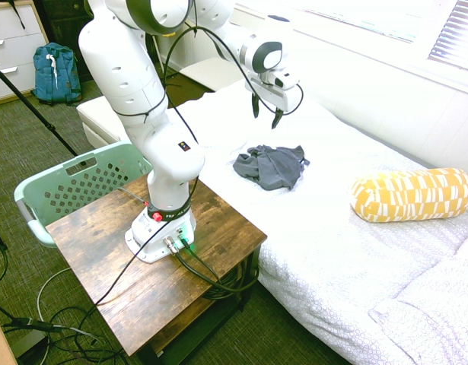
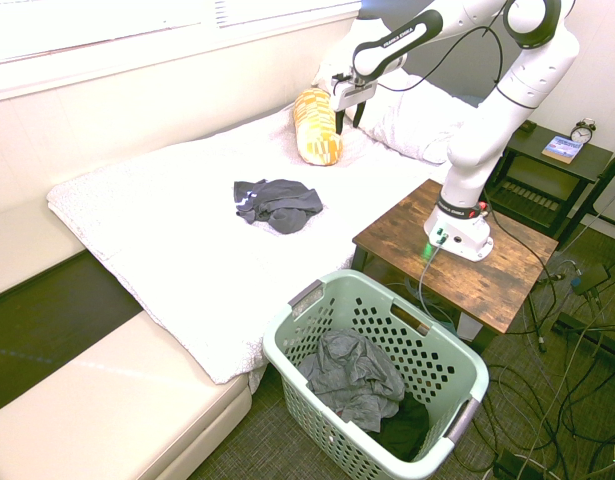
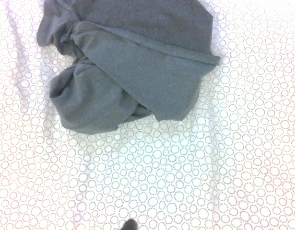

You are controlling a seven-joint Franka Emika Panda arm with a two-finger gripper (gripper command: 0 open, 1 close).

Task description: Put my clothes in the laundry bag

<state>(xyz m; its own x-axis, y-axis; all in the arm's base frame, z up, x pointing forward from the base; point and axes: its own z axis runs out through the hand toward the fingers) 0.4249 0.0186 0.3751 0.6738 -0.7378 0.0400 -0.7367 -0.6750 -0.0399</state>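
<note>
- A white-quilted bed (image 1: 332,251) spreads beneath the gripper (image 1: 265,116);
- the laundry bag (image 2: 467,372), already holding grey clothes (image 2: 355,378), stands on the floor well apart from it;
- a crumpled grey garment (image 1: 272,166) lies below the fingers, which hang spread wide, empty, touching nothing.

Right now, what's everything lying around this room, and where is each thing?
Grey garment: one, crumpled on the white bed.
Laundry basket: one, mint green, on the floor beside the wooden table, holding grey clothes.
Bolster pillow: one, yellow and white, on the bed.
Backpack: one, blue, on the floor.
Alarm clock: one, on a dark side table.
Gripper: one, open, above the bed.
</note>
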